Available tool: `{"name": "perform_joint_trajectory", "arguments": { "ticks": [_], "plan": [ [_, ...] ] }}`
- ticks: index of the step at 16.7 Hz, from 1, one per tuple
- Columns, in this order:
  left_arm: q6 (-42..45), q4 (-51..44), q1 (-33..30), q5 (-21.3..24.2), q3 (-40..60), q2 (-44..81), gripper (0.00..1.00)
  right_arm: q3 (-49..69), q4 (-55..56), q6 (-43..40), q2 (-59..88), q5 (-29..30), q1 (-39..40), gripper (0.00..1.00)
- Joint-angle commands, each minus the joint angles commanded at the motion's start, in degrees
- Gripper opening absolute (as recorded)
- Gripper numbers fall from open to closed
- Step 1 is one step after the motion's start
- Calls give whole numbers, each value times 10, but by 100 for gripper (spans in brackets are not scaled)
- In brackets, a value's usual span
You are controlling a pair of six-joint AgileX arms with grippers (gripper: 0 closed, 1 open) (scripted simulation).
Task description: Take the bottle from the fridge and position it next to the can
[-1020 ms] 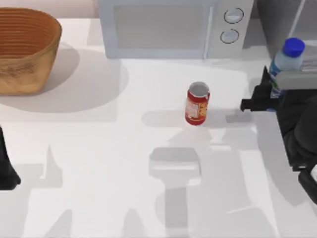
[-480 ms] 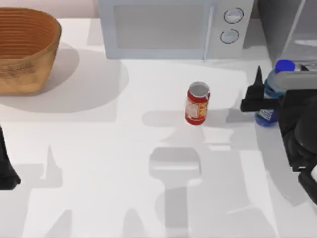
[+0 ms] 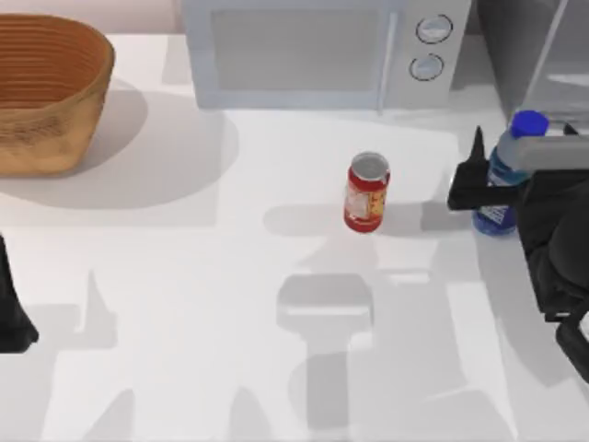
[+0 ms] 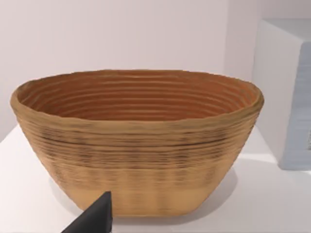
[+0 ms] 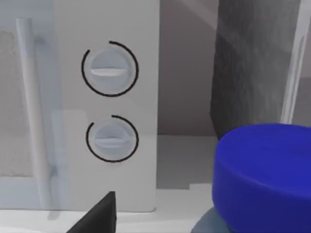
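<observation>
**Black arms with pointed fingers**

The right arm (image 3: pixel 557 244) is matte black and bulky – rounded segments, with a grey block on top. Its right gripper (image 3: pixel 486 175) has thin, pointed black fingers. The left arm (image 3: pixel 11 313) is a plain black shape.

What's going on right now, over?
Right gripper at the bottle, table's right. Can stands apart, leftward. Left arm parked at left edge. Path between looks open.

can (image 3: pixel 367 192) mid-table | bottle (image 3: pixel 504 175) right | microwave (image 3: pixel 317 51) behind
</observation>
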Motion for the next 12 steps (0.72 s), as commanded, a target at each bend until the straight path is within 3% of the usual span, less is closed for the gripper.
{"name": "perform_joint_trajectory", "arguments": {
  "ticks": [12],
  "plan": [
    [0,0,0,0,0,0,100,-57,24,0,-32,16,18,100]
  ]
}}
